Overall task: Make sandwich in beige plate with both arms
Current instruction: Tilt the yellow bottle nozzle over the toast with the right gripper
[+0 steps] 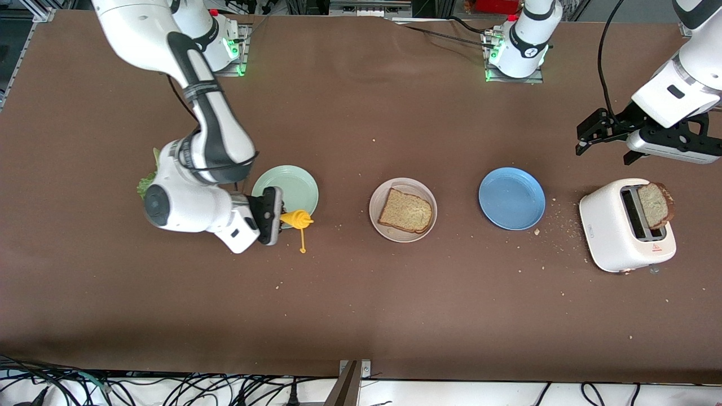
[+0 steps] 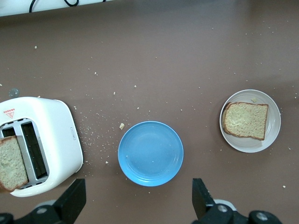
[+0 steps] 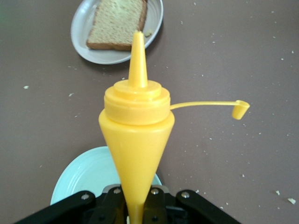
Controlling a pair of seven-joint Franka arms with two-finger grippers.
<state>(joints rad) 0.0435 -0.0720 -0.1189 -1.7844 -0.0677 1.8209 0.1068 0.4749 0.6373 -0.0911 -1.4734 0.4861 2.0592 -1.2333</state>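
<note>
Front view: right gripper (image 1: 274,216), frame centre-left, is clamping a yellow squeeze bottle (image 1: 297,219) over the mint-green plate (image 1: 293,185).
Left gripper (image 1: 603,138): hanging spread wide above the toaster (image 1: 612,234), waiting.
Beige plate (image 1: 383,225): frame centre, carrying one bread slice (image 1: 406,211).
Handling: bread is looking soft, crumbly; pinch by the crust.

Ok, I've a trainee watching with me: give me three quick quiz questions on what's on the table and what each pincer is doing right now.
1. True or false: the beige plate already holds a bread slice.
2. What is the right pincer shut on? A) lettuce B) yellow sauce bottle C) a bread slice
3. Fill in: the left pincer hangs open over the table near the white ____, where the second bread slice sticks out of a slot.

Key: 1 true; 2 B; 3 toaster. The mint-green plate and blue plate both lie bare.
</note>
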